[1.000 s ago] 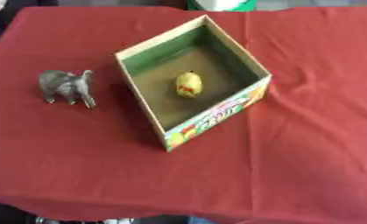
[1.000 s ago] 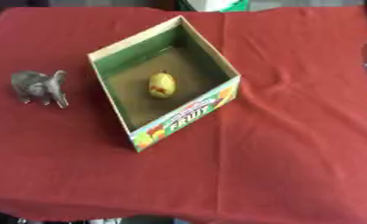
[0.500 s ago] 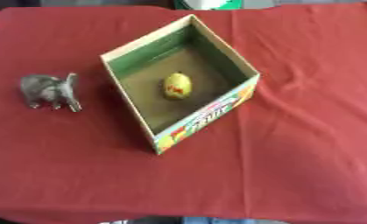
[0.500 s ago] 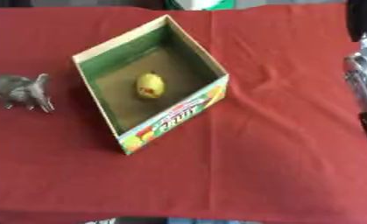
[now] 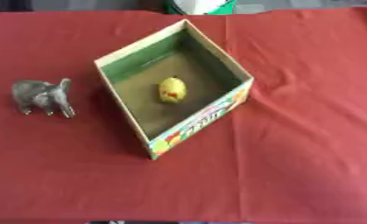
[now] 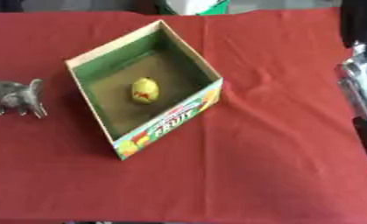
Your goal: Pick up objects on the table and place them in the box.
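Observation:
A cardboard box (image 5: pixel 222 62) with a printed fruit front stands open at the middle of the red cloth, turned at an angle. A yellow, egg-shaped object (image 5: pixel 171 89) with red marks lies on its floor. Left of the box, apart from it, a grey toy elephant (image 5: pixel 42 96) stands on the cloth. My right hand (image 6: pixel 361 89) shows only as a blurred silver and black shape at the right edge of the right eye view, well away from the box. My left hand is in neither view.
The red cloth (image 5: pixel 293 166) covers the table to all edges. A white and green thing (image 5: pixel 200 6) sits beyond the far edge, behind the box. A dark shape (image 6: pixel 359 22) fills the upper right corner of the right eye view.
The whole picture has shifted, so the camera moved; box and elephant keep their places on the cloth. The silver shape has come further in at the right edge of the right eye view.

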Controlling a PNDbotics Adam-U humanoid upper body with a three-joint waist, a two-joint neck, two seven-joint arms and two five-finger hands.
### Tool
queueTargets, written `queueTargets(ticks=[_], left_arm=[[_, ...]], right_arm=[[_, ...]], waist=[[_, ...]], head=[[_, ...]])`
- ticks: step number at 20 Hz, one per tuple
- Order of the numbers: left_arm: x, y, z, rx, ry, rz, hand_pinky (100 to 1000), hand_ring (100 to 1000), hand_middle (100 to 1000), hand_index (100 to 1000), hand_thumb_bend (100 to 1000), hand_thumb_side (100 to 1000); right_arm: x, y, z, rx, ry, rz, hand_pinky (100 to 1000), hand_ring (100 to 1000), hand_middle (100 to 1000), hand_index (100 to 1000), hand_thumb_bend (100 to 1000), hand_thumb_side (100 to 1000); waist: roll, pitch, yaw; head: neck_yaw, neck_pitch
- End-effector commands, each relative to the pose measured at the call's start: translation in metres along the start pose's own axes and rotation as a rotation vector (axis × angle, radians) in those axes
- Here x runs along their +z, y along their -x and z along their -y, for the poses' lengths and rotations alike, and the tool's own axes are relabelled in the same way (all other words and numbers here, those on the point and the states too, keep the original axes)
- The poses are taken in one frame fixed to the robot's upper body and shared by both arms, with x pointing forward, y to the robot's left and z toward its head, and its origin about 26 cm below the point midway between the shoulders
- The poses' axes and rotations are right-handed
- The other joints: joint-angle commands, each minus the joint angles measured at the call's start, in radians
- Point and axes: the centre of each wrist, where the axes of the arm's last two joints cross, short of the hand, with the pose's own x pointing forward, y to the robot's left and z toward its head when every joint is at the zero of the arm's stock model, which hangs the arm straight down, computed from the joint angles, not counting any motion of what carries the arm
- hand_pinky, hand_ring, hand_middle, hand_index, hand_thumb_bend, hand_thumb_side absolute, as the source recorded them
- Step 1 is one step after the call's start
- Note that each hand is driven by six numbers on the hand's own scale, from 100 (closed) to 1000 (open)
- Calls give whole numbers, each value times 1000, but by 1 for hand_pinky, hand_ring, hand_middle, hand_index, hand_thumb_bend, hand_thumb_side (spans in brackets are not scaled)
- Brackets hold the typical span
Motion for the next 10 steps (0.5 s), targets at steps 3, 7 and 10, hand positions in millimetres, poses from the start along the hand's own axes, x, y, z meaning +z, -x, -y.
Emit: queueTargets(ticks=[3, 7, 10], left_arm=[[-22, -4, -20, -215, 140, 69, 724, 756, 765, 880, 100, 845], [-31, -6, -27, -341, 295, 84, 737, 769, 772, 886, 100, 912], [-34, -6, -29, -389, 349, 92, 738, 770, 775, 889, 100, 913]], right_arm=[[-5, -7, 4, 13, 3, 42, 777, 808, 787, 915, 100, 942], [-5, -7, 5, 15, 8, 42, 776, 806, 785, 913, 100, 934], [-5, -7, 7, 19, 14, 46, 776, 806, 784, 912, 100, 930]], waist=[[-1, -17, 0], [-2, -18, 0], [-3, -12, 0]], head=[[13, -14], [17, -38], [21, -61]])
